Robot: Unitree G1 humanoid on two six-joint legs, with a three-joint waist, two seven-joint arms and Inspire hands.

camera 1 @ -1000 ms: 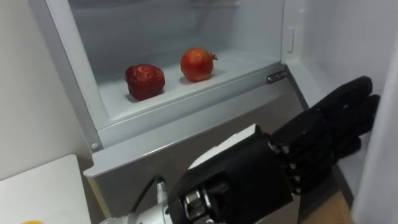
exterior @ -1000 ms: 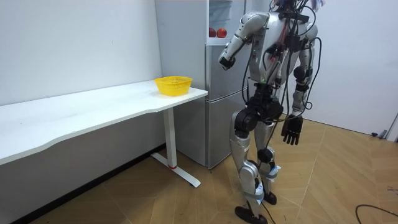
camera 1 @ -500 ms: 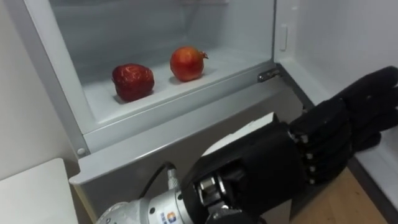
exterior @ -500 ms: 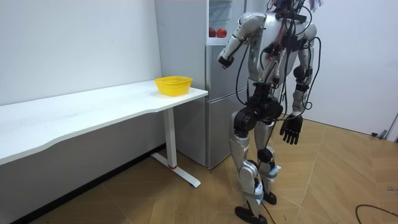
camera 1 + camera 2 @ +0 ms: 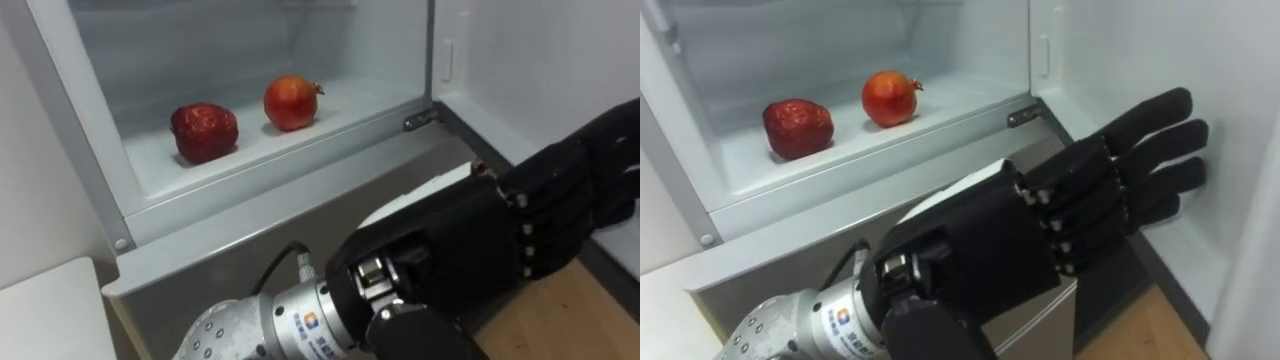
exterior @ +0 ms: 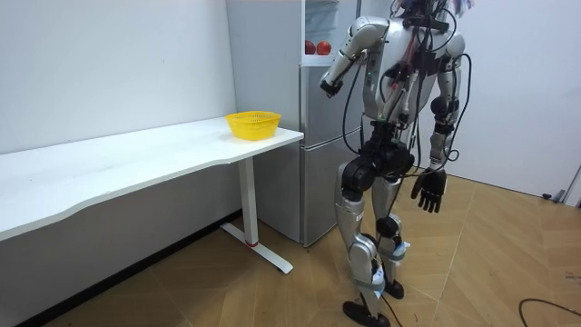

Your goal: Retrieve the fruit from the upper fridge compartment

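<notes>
**Mia:** What could go wrong here?

**Ben:** The robot could bump a fruit. The round red fruit (image 5: 291, 102) can roll. If the fingers poke it from the side, it may roll away on the shelf (image 5: 160, 165) or drop off the front edge to the floor.

**Mia:** Anything else?

**Ben:** The hand could hit the grey front of the fridge (image 5: 300, 190). That edge sits between the hand and the fruit, so the hand has to go up and over it first. A round fruit can also slip out if the fingers do not close well around it.

**Mia:** Where is the fruit now?

**Ben:** Two fruits lie on the shelf inside the upper fridge. The dark red fruit (image 5: 204, 132) is on the left and the round red one is just beside it on the right. They do not touch.

**Mia:** And the hand?

**Ben:** The left hand (image 5: 1040, 230) is out in front of the fridge, lower than the shelf and over by the open door (image 5: 540, 60). The fruits are up and to its left, well apart from it.

**Mia:** Is it holding anything?

**Ben:** No. Its fingers (image 5: 1140, 150) are straight and spread out flat, with nothing in them. The right hand (image 6: 428, 193) hangs down by the robot's side, loose and empty too.

**Mia:** Where might the fruit go?

**Ben:** Maybe the yellow basket (image 6: 252, 123) on the table (image 6: 136, 154), but that is just a guess.
</notes>
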